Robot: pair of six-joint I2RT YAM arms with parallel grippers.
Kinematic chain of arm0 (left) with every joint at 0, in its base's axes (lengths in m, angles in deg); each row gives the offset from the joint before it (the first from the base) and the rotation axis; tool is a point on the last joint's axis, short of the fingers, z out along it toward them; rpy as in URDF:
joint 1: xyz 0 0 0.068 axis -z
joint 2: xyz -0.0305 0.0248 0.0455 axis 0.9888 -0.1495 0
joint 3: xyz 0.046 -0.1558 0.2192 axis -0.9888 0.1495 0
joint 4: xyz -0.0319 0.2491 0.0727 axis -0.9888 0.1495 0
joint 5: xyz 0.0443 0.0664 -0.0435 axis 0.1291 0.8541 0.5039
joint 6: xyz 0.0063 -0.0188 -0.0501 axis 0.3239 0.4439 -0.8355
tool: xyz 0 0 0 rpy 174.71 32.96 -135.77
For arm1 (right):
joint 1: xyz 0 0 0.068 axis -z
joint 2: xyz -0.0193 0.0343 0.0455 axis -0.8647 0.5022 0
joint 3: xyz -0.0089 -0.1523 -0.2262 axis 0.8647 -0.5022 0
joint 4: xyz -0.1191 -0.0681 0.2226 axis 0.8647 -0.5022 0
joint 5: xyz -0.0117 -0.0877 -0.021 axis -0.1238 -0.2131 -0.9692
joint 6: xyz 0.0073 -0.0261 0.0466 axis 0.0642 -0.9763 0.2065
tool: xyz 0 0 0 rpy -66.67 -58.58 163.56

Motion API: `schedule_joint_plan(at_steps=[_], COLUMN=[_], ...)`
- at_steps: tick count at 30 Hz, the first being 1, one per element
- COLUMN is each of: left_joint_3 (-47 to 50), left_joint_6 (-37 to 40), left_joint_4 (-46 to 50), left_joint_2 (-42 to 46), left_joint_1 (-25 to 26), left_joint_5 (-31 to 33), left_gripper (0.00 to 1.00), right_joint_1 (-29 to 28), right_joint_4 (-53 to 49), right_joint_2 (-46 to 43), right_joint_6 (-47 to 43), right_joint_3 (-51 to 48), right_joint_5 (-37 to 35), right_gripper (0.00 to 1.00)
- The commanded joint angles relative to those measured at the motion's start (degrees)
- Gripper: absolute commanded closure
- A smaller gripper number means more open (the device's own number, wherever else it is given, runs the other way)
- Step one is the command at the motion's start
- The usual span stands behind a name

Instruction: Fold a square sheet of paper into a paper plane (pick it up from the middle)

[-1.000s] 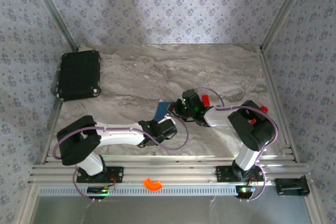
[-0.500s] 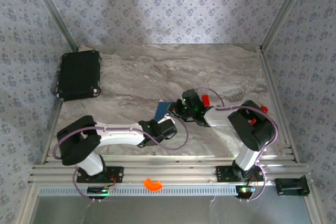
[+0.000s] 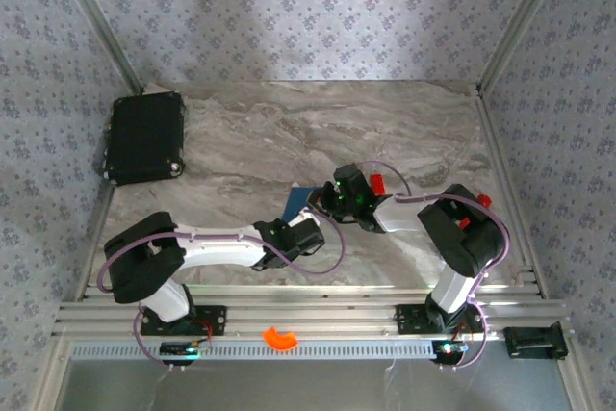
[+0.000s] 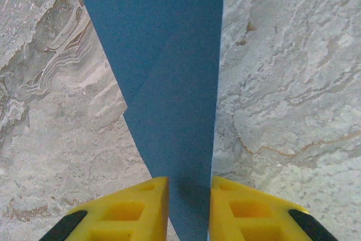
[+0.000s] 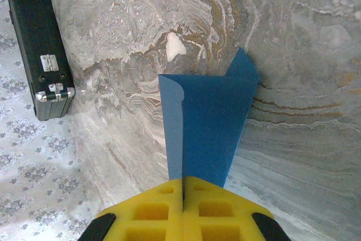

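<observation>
The square sheet of paper point(image 3: 297, 202) is dark blue and folded into a long narrow shape with a slanted crease. It is lifted off the marble between the two arms. My right gripper point(image 5: 183, 187) is shut on one end of the paper point(image 5: 208, 122), yellow fingers pressed together, and shows from above point(image 3: 323, 201) too. My left gripper point(image 4: 189, 196) straddles the pointed end of the paper point(image 4: 169, 55). Its yellow fingers point(image 4: 141, 207) stand a narrow gap apart, and the blue tip fills that gap. From above, the left gripper point(image 3: 293, 225) sits just below the sheet.
A black rectangular case point(image 3: 144, 137) lies at the table's back left corner and also shows in the right wrist view point(image 5: 34, 43). An orange curved piece point(image 3: 280, 338) rests on the front rail. Marble tabletop point(image 3: 404, 122) stretches behind the arms.
</observation>
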Motion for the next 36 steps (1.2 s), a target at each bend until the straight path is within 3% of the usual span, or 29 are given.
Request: schedule_joint_plan(at_steps=[1,10,21,25,30,36], left_joint_3=[0.4,0.4,1.0,1.2,2.9,7.2], left_joint_6=[-1.1,-1.6,-2.8,-3.9,-6.3,-9.3], left_joint_4=[0.6,0.8,0.0,-0.9,-4.2,-11.7], left_joint_2=[-0.6,-0.6,-0.8,-0.2,3.9,9.6], left_joint_1=[0.4,0.5,0.4,-0.2,-4.1,-11.6], left_joint_5=[1.6,2.7,2.4,0.9,-6.3,-21.5], left_gripper=[0.77,0.77,0.91,0.94,0.96,0.96], right_joint_1=[-0.2,-0.3,-0.3,-0.1,2.1,4.4], right_joint_4=[0.5,0.5,0.4,-2.1,-10.4,-21.0], right_joint_2=[0.1,-0.1,-0.4,-2.1,-8.1,-16.5], right_joint_6=[0.6,0.7,0.2,-1.6,-5.9,-11.2], right_joint_3=[1.3,1.3,1.0,0.5,-1.8,-3.7], right_joint_5=[0.6,0.5,0.3,-0.2,-3.6,-8.4], right_gripper=[1.00,1.00,1.00,0.86,0.69,0.63])
